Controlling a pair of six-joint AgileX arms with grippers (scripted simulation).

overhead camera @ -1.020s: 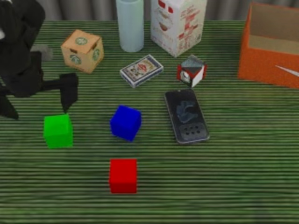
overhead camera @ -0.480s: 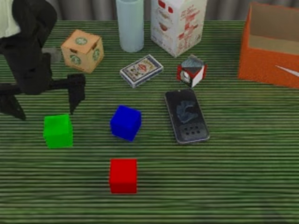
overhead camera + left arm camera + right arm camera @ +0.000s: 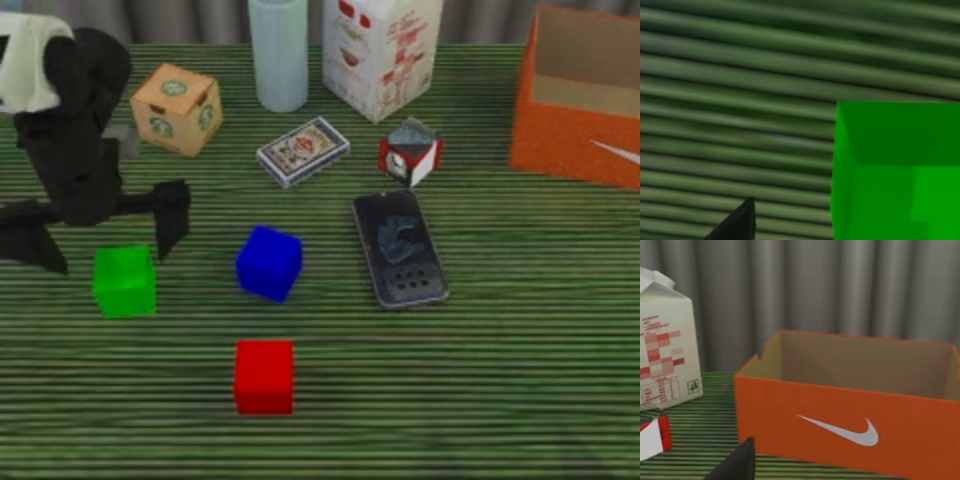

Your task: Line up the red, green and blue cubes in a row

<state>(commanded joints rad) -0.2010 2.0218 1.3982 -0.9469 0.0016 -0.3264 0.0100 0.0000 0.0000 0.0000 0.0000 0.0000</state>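
The green cube (image 3: pixel 124 281) sits at the left of the table, and it fills the left wrist view's corner (image 3: pixel 895 170). The blue cube (image 3: pixel 269 262) lies near the middle, turned at an angle. The red cube (image 3: pixel 264 376) lies nearer the front edge. My left gripper (image 3: pixel 104 236) hovers just behind the green cube, open wide, with one finger (image 3: pixel 171 215) beside the cube's far right corner and nothing held. My right arm is out of the top view. In its wrist view a single dark fingertip (image 3: pixel 740 462) shows, spread as wide as the left one, with nothing in it.
A tan logo cube (image 3: pixel 177 108), a pale cylinder (image 3: pixel 279 55) and a milk carton (image 3: pixel 381 52) stand at the back. A card deck (image 3: pixel 303 151), a patterned cube (image 3: pixel 410 152) and a phone (image 3: pixel 399 249) lie mid-table. An orange shoebox (image 3: pixel 580 95) fills the right rear.
My left arm has swung right and toward the front, bringing its open fingers closer to the green cube. The cubes have not moved.
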